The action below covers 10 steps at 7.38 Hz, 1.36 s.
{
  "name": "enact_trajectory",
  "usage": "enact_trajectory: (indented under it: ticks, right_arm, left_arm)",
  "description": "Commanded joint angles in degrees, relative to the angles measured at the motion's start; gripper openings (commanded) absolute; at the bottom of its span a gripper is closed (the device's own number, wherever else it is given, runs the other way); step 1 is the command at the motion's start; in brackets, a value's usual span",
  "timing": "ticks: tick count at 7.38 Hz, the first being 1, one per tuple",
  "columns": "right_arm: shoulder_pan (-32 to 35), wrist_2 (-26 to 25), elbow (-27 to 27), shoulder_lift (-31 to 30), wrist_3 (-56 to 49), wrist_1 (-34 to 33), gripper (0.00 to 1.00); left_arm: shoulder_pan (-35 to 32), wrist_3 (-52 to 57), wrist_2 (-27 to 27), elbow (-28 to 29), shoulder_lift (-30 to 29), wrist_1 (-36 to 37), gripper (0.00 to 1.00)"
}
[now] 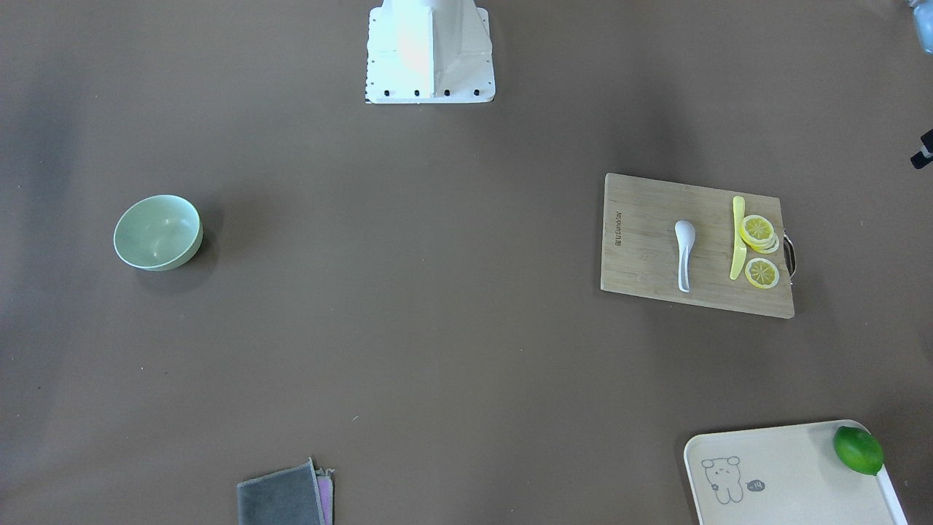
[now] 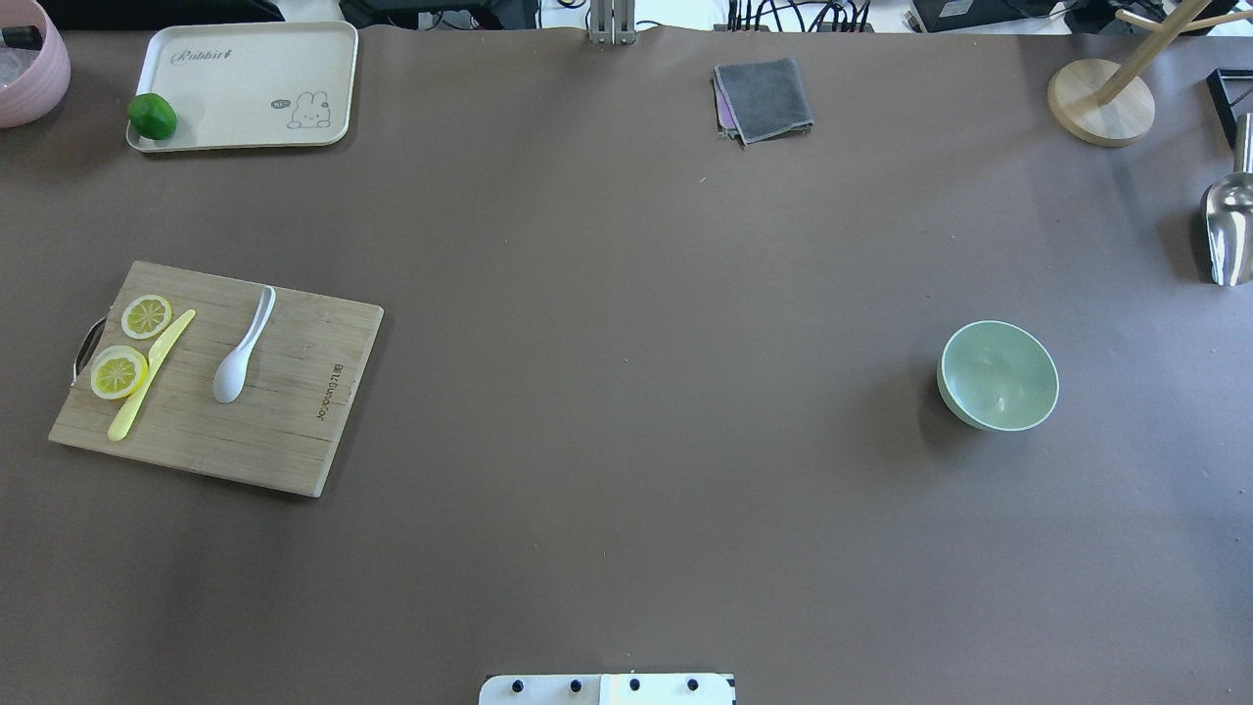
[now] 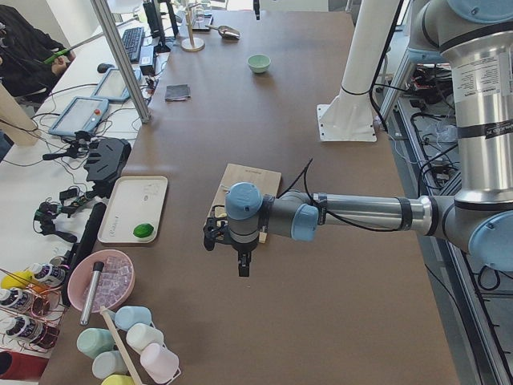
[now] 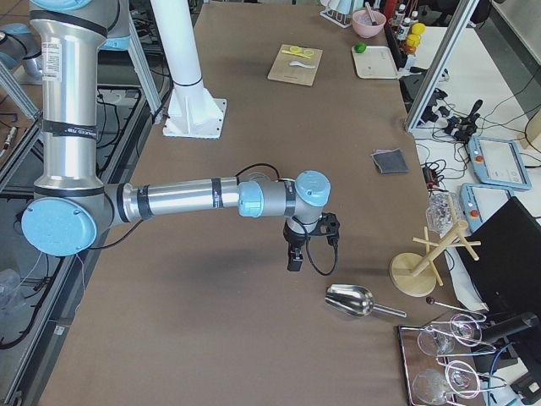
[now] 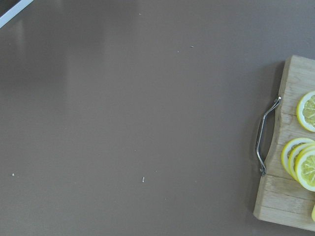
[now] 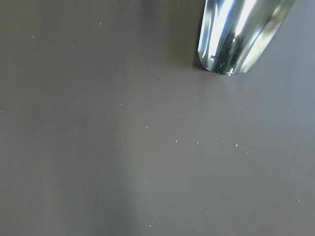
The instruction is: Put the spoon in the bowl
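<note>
The white spoon point(image 1: 684, 251) lies on a wooden cutting board point(image 1: 645, 251), scoop toward the robot; it also shows in the overhead view point(image 2: 243, 348). The mint-green bowl point(image 1: 157, 232) stands empty and upright far across the table point(image 2: 998, 375). My left gripper point(image 3: 243, 261) shows in the exterior left view and at the front view's right edge, hanging over the bare table just beyond the board's handle end. My right gripper point(image 4: 294, 258) shows in the exterior right view and at the top edge of the exterior left view, hanging near a metal scoop, beyond the bowl. I cannot tell whether either is open or shut.
A yellow knife point(image 2: 147, 377) and lemon slices point(image 2: 117, 372) share the board. A cream tray point(image 2: 245, 88) with a lime point(image 2: 152, 116), a grey cloth point(image 2: 764, 98), a wooden stand point(image 2: 1101, 98) and the metal scoop point(image 2: 1229, 230) lie along the far and right edges.
</note>
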Motion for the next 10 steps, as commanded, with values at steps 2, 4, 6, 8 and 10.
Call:
enact_trajectory:
  ticks: [2, 4, 6, 8, 10]
  right_arm:
    - [0.1, 0.5, 2.0, 0.2, 0.1, -0.1, 1.0]
    - [0.1, 0.5, 2.2, 0.3, 0.1, -0.1, 1.0]
    - [-1.2, 2.0, 1.3, 1.5, 1.9, -0.1, 1.0]
    - [-7.3, 4.1, 0.5, 4.9, 4.0, 0.1, 1.0]
    - [-11.7, 4.0, -1.6, 9.9, 13.0, 1.2, 1.0]
  left_arm:
    - [0.0, 0.0, 1.2, -0.1, 0.1, -1.1, 0.98]
    - [-0.1, 0.0, 1.2, 0.1, 0.2, -1.2, 0.98]
    - [0.0, -0.1, 1.2, 0.2, 0.1, -1.1, 0.98]
    - [0.0, -0.3, 1.1, 0.1, -0.2, -1.1, 0.98]
    - [0.0, -0.3, 1.0, 0.2, 0.1, -1.0, 0.98]
